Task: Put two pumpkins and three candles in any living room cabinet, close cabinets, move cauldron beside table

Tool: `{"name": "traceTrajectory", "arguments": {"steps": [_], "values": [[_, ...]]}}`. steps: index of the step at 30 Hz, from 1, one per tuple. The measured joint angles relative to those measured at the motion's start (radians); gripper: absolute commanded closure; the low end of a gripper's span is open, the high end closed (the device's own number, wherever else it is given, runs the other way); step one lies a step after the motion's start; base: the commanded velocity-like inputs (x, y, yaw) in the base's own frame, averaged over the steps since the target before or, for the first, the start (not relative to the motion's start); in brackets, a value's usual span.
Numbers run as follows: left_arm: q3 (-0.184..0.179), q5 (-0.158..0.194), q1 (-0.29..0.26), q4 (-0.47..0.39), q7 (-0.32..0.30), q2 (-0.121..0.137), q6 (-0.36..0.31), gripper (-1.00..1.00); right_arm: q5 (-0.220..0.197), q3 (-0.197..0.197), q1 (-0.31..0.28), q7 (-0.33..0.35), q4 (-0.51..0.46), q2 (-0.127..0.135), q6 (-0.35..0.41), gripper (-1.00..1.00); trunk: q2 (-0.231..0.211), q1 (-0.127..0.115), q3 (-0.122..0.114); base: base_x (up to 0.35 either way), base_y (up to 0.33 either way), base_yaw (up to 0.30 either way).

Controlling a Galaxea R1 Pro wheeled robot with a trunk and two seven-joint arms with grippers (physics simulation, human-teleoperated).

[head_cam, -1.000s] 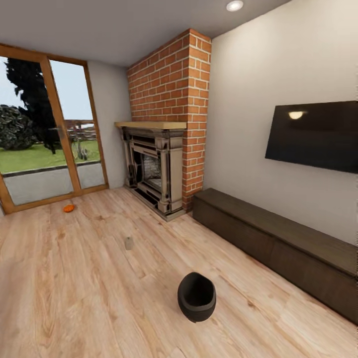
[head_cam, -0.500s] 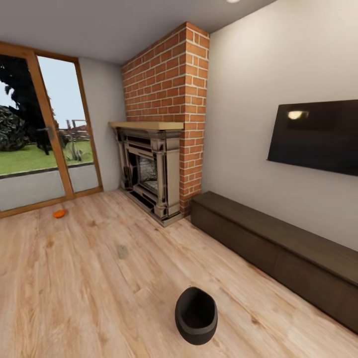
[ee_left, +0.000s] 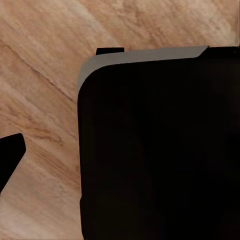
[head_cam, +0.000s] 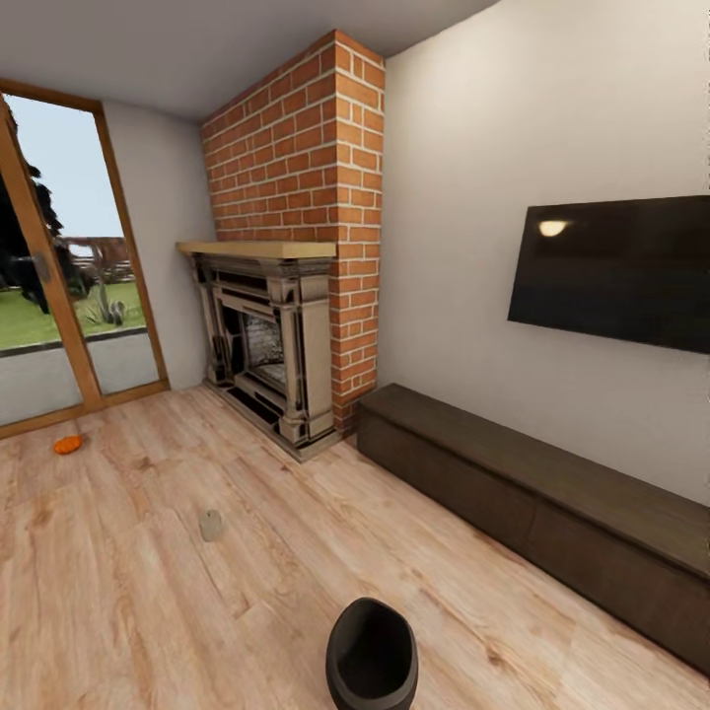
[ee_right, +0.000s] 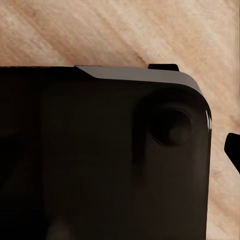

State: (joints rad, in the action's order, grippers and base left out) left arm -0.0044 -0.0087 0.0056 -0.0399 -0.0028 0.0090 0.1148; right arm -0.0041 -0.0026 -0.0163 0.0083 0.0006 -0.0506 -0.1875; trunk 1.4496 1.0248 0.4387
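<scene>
A matte black round cauldron (head_cam: 372, 655), a stubby tan candle (head_cam: 211, 525) and a bright-orange pumpkin (head_cam: 67, 445) sit apart on the wooden floor (head_cam: 148, 611); whether either pincer is open or closed cannot be told.

Wood floor (head_cam: 148, 611) w/ cauldron (head_cam: 372, 656), candle (head_cam: 211, 525), pumpkin (head_cam: 67, 445)

No readable text, labels or nos. anywhere. TV screen (head_cam: 616, 271) is dark w/ just a lamp glare; nothing printed.
</scene>
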Motion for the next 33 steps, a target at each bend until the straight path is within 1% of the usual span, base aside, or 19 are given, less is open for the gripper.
{"name": "traceTrajectory", "arguments": {"steps": [8,19,33], "values": [[0.001,0.001,0.000,0.001,0.000,0.008,0.049,-1.00,0.000,0.000,0.000,0.000,0.001,0.000,0.001,-1.00,0.000,0.000,0.000,0.009,0.000,-0.006],[0.000,0.002,0.000,0.002,0.000,0.007,0.054,-1.00,0.000,0.000,0.000,0.000,0.003,0.000,0.001,-1.00,0.000,0.000,0.000,0.000,0.000,0.000],[-0.003,-0.001,0.000,0.002,0.000,0.006,0.051,-1.00,0.001,0.000,0.000,0.000,0.003,0.000,0.001,-1.00,-0.098,-0.053,-0.044,0.000,0.000,0.000]]}}
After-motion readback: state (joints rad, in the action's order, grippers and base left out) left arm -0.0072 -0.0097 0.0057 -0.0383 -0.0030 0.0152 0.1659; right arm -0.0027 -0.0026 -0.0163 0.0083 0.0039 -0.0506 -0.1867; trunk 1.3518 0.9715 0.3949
